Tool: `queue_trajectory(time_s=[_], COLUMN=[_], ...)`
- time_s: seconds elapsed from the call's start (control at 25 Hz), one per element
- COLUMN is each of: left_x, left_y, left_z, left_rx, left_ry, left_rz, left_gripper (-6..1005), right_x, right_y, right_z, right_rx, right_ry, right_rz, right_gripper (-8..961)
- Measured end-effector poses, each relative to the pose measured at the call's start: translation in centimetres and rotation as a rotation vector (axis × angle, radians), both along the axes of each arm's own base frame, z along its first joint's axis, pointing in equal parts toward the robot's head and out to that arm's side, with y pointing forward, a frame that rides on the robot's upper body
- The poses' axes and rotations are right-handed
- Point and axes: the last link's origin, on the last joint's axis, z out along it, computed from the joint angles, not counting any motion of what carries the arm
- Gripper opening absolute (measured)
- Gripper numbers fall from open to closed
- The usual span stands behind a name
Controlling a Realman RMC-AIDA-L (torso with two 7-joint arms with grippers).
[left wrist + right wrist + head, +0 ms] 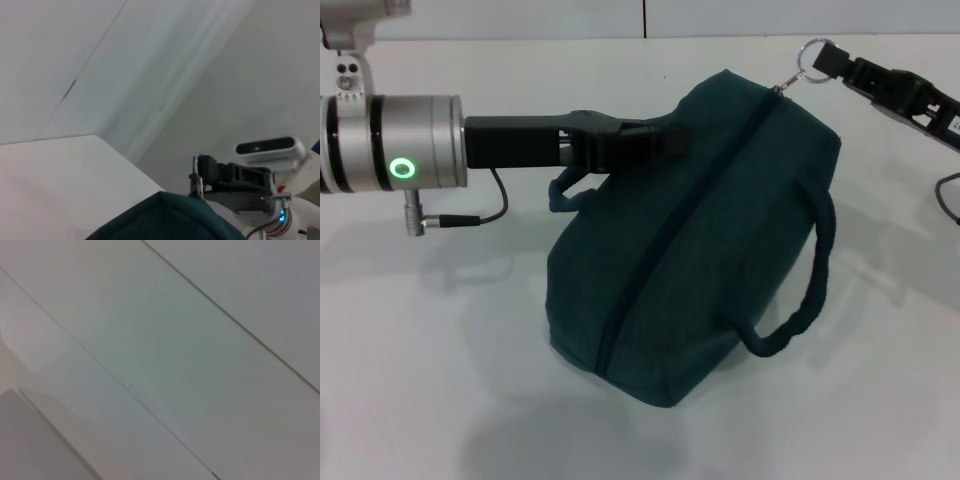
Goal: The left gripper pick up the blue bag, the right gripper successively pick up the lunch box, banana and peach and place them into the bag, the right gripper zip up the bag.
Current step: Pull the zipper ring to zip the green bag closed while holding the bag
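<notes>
Blue bag: on the white table, zip looks closed to its far end.
Right gripper: pinching the zip ring; finish with a straight pull along the zip.
Left gripper: clamped on the bag's edge, steadying it.

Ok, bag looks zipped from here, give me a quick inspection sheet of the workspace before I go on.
Surface: white table, bare where visible.
Blue bag: sits on the table, zip line closed along its top, one handle looping down its side.
Lunch box, banana, peach: nothing seen.
Clutter: nothing seen.
Left gripper: at the bag's upper left edge, shut on the fabric there.
Right gripper: at the bag's far top corner, shut on the metal ring zip pull.
Cables: thin black cable under the left wrist; another at the right edge.
Surroundings: pale wall behind the table.
</notes>
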Motion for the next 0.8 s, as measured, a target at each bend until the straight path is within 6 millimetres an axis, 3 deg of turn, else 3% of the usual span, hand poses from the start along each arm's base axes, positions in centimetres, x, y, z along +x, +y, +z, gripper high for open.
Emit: queue_trajectory(time_s=[0.8], left_x=[1.0], left_y=[-1.3], left_z=[0.5], left_rx=[-0.017], left_ry=[-0.087], left_rz=[-0.102], left_gripper=[52], right_x=[1.6], right_y=[-1.3], right_z=[0.3], right_rx=[-0.170], right_ry=[0.187], right_rz=[-0.142], right_gripper=[84])
